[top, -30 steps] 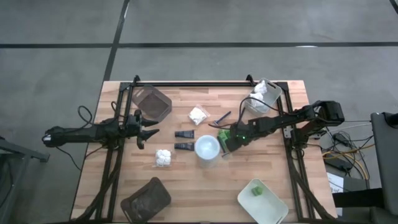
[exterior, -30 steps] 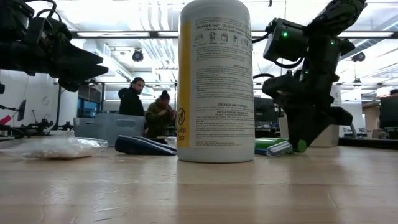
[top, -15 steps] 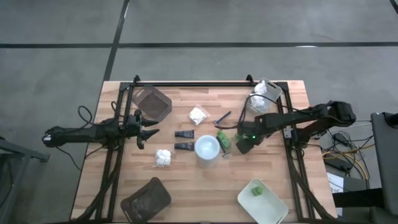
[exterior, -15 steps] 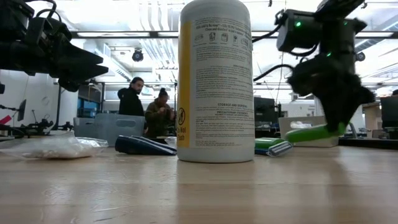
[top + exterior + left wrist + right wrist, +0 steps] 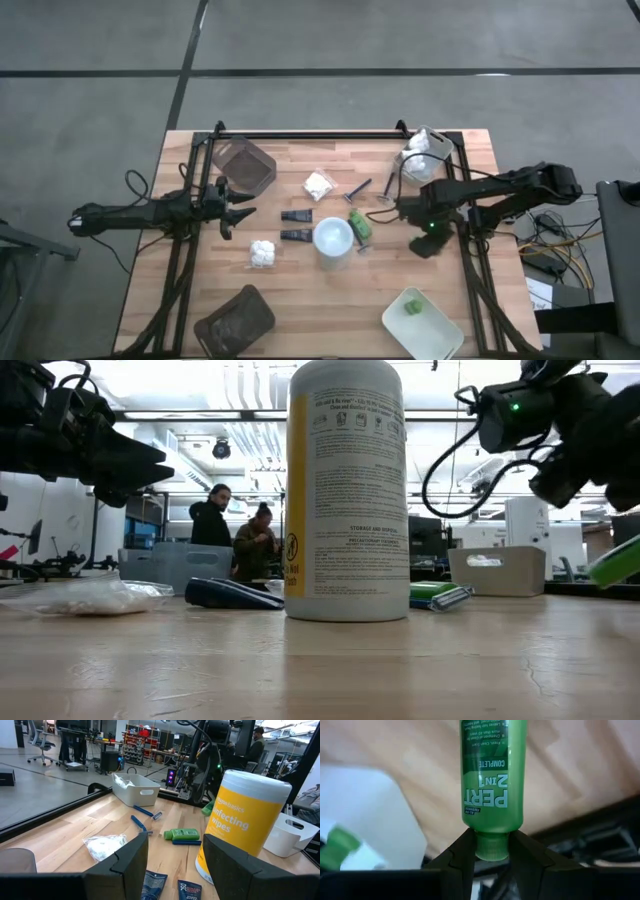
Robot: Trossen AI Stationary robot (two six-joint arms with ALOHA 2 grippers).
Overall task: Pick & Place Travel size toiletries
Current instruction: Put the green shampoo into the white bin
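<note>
My right gripper (image 5: 425, 243) hangs over the table's right side, shut on a small green bottle (image 5: 492, 770), which also shows at the low view's right edge (image 5: 620, 560). A second green bottle (image 5: 360, 226) lies beside the yellow white-capped bottle (image 5: 333, 240), which stands on its base mid-table. Two dark tubes (image 5: 295, 225), two white packets (image 5: 319, 185) (image 5: 262, 252) and three razors (image 5: 358, 190) (image 5: 385, 190) lie flat on the wood. My left gripper (image 5: 240, 210) waits open and level at the left, holding nothing. My right gripper pinches the green bottle's cap end (image 5: 492, 847) between its two fingers (image 5: 462, 855). The fingers slant down from the table's right side and lie along the bottle. The bottle's body sticks out past the fingertips, tilted and lifted clear of the table.
A white tray (image 5: 440, 330) with a green piece stands at the near right, below the held bottle. Another white tray (image 5: 428, 150) sits at the far right. Brown trays stand at the far left (image 5: 245, 165) and near left (image 5: 235, 318). People stand in the room beyond.
My right gripper has gone toward the table's right edge and up, tipping as it went. It has carried the green bottle from beside the yellow bottle, off the wood and clear of the table.
</note>
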